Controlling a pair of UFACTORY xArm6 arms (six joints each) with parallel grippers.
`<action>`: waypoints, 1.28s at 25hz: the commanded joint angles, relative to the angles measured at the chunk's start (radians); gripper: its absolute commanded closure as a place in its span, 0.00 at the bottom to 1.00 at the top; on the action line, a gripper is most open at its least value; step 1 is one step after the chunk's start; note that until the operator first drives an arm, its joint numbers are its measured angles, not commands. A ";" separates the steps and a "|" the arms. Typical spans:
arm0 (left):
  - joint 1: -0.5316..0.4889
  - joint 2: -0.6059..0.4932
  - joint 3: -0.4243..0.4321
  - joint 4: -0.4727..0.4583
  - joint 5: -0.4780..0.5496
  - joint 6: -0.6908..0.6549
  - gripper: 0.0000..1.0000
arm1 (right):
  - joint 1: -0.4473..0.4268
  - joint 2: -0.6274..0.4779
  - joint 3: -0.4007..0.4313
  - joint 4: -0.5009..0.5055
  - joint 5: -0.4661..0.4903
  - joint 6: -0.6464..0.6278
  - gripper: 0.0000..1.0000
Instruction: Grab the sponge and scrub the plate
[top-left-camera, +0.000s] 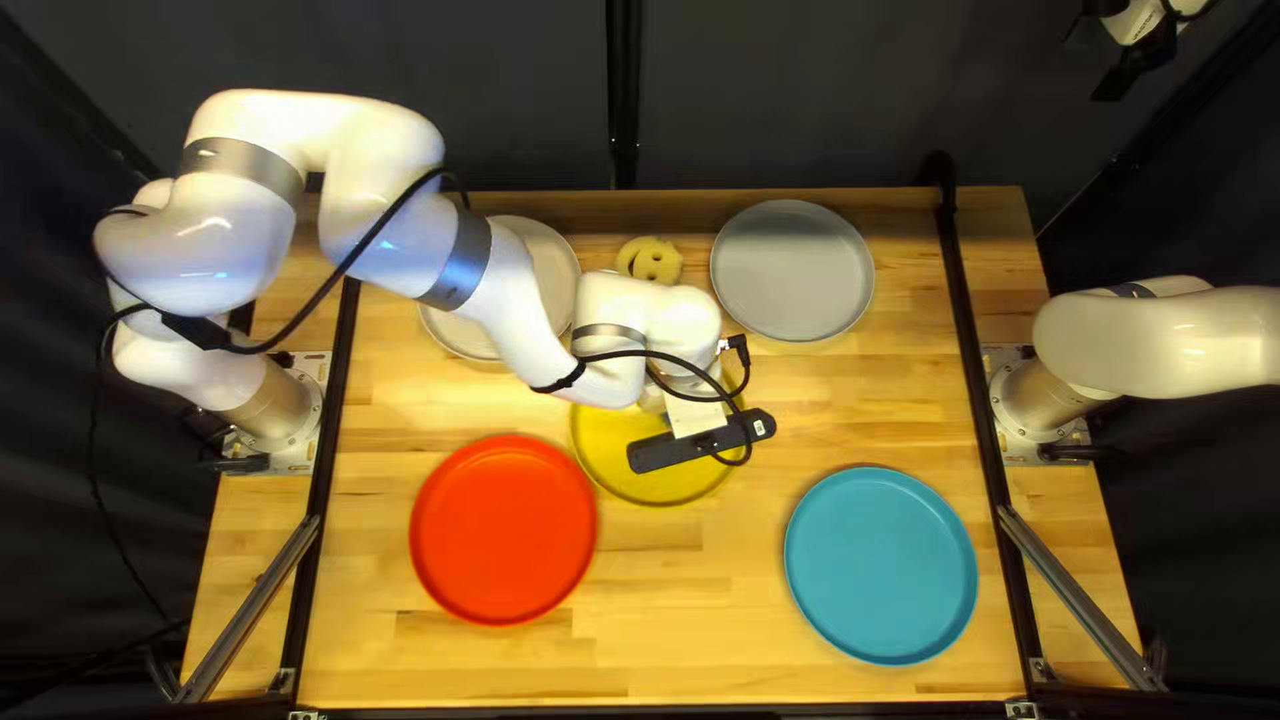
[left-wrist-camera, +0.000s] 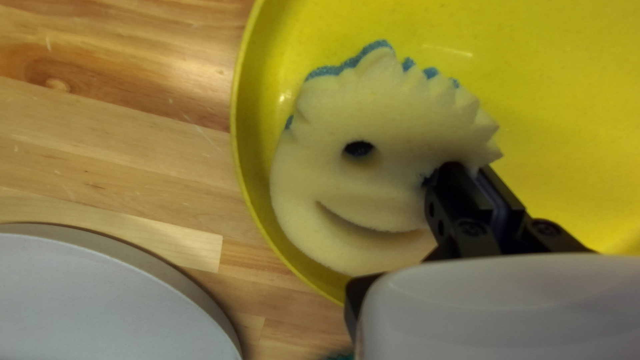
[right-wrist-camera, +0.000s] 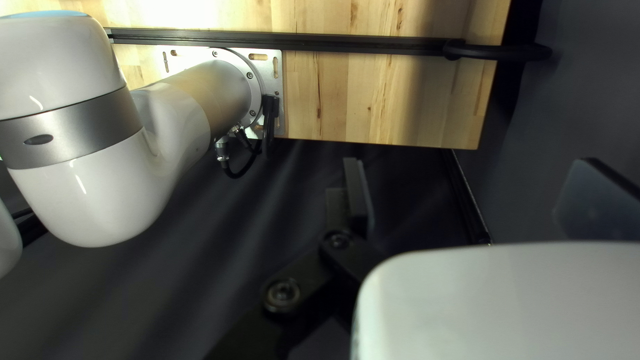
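Over the yellow plate (top-left-camera: 660,491) my left gripper (top-left-camera: 695,418) points down, its fingers hidden there by its own body. In the left wrist view the cream face-shaped sponge (left-wrist-camera: 380,120), blue on its underside, lies over one side of the yellow plate (left-wrist-camera: 553,87). My left gripper (left-wrist-camera: 467,171) pinches the sponge's edge, one finger in an eye hole and the other outside it. My right gripper (top-left-camera: 1120,80) is raised beyond the table at the far right. From its wrist, my right gripper (right-wrist-camera: 470,180) stands open with nothing between its fingers.
A yellow smiley sponge (top-left-camera: 650,260) sits near the table's far edge, between a pale plate (top-left-camera: 550,254) and a grey plate (top-left-camera: 792,271). A red plate (top-left-camera: 503,530) and a blue plate (top-left-camera: 880,566) lie toward the near edge.
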 commanded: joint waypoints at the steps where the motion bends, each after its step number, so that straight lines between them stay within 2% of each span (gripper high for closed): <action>1: 0.003 -0.058 0.085 -0.025 -0.035 -0.039 1.00 | 0.000 0.000 0.000 0.000 0.000 0.000 0.00; 8: -0.012 -0.170 0.273 -0.076 -0.110 -0.078 1.00 | 0.000 0.000 0.000 0.000 0.000 0.000 0.00; 14: -0.043 -0.257 0.380 -0.112 -0.129 -0.132 1.00 | 0.000 0.000 0.000 0.000 0.000 0.000 0.00; 18: -0.034 -0.272 0.389 -0.123 -0.126 -0.142 1.00 | 0.000 0.000 0.000 0.000 0.000 0.000 0.00; 32: 0.069 -0.225 0.306 -0.139 -0.096 -0.059 1.00 | 0.000 0.000 0.000 0.000 0.000 0.000 0.00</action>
